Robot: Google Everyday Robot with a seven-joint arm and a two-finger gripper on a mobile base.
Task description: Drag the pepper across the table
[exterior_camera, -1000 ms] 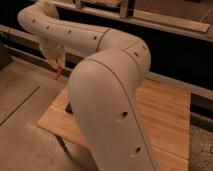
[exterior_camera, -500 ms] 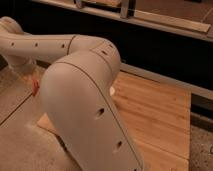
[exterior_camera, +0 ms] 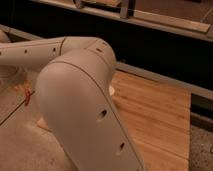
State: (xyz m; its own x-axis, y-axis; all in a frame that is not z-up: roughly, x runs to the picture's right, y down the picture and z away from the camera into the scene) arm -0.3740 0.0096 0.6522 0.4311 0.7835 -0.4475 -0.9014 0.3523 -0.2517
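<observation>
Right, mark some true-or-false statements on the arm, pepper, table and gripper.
1. The robot arm fills much of the view. True.
2. The pepper lies on the right half of the table. False: it shows at the far left, beyond the arm.
3. The table is light-brown wood with plank grain. True.
4. The gripper hangs over the table's right edge. False: it is at the far left, by the pepper.
</observation>
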